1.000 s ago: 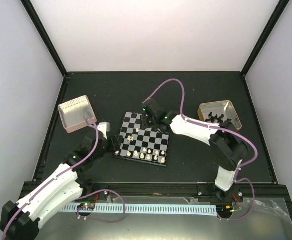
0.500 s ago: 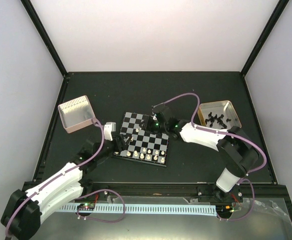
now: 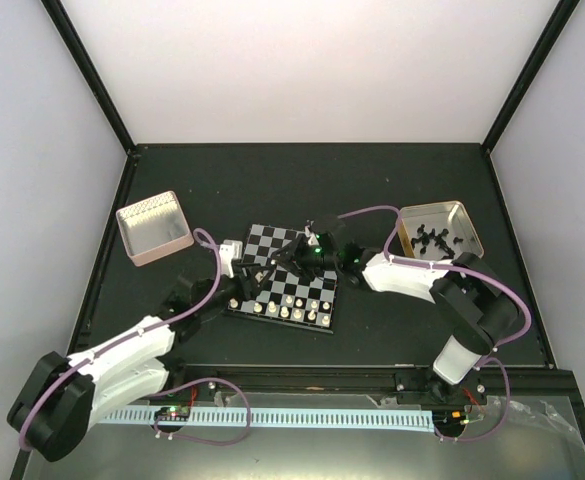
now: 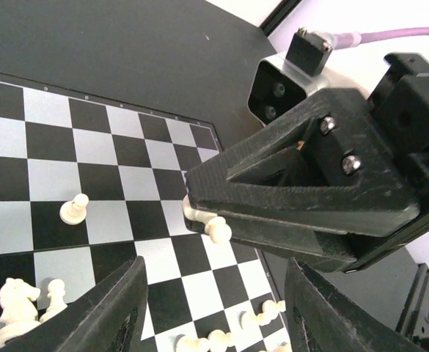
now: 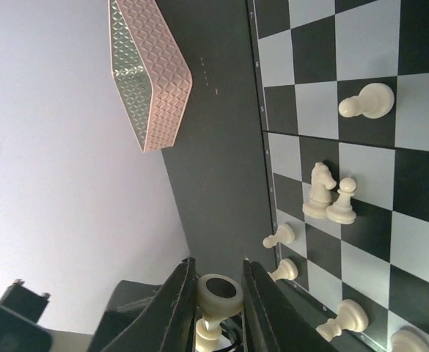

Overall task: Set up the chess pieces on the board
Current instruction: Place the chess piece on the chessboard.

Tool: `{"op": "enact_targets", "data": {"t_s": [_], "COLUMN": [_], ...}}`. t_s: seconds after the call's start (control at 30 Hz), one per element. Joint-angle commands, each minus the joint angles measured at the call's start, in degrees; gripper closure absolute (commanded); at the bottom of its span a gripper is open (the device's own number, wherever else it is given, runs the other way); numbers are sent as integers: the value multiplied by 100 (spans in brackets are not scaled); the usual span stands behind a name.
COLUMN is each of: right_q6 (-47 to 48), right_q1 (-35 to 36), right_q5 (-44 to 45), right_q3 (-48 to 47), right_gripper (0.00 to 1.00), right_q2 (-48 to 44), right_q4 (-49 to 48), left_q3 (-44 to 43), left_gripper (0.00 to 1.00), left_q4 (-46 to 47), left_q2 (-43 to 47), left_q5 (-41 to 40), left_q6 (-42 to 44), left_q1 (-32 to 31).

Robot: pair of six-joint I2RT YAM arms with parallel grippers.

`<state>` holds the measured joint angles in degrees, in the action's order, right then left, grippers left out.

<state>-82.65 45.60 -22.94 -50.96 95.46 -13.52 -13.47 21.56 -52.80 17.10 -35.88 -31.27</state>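
Chess pieces (image 3: 292, 305) standing on the board (image 3: 272, 240) could be toppled, since the right gripper (image 5: 218, 279), pinching one cream piece (image 5: 218, 295), crowds the spread left gripper (image 4: 214, 268).

The small square chessboard (image 4: 89, 154) has a smooth, faintly shiny black and silvery-grey face. The tiny cream-white chess pieces (image 4: 73, 210) look like smooth, slightly glossy plastic. The square pinkish tin (image 5: 154, 81) is metal, embossed in diamonds. The right gripper (image 4: 199, 209) has grainy, matt black plastic fingers (image 4: 309, 191).

Bright, even light from above, soft shadows, washed-out back wall (image 3: 312, 70), slightly blurry near fingers (image 4: 115, 312).
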Motion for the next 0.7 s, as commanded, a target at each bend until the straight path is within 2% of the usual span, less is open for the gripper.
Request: {"op": "enact_targets", "data": {"t_s": [0.0,0.13,0.53,0.67], "right_q6": [-417,-462,-554,-594], "right_q1": [-25,-25,-23,-24], "right_q5": [-138,-240,-690,-802], "right_q3": [24,-52,18,-1], "right_gripper": [84,84,83,83], "right_q2": [28,52,61,100], "right_q4": [-234,-151,-217,-299], "left_q3": [-210,-306,-482,-533], "left_gripper": [49,55,63,72], "left_q4": [284,246,410,488], "left_q2": [-180,-335,-549,-737], "left_q5": [154,194,302,440], "left_q6": [295,423,695,700], "left_q1": [-55,-62,-72,-73]}}
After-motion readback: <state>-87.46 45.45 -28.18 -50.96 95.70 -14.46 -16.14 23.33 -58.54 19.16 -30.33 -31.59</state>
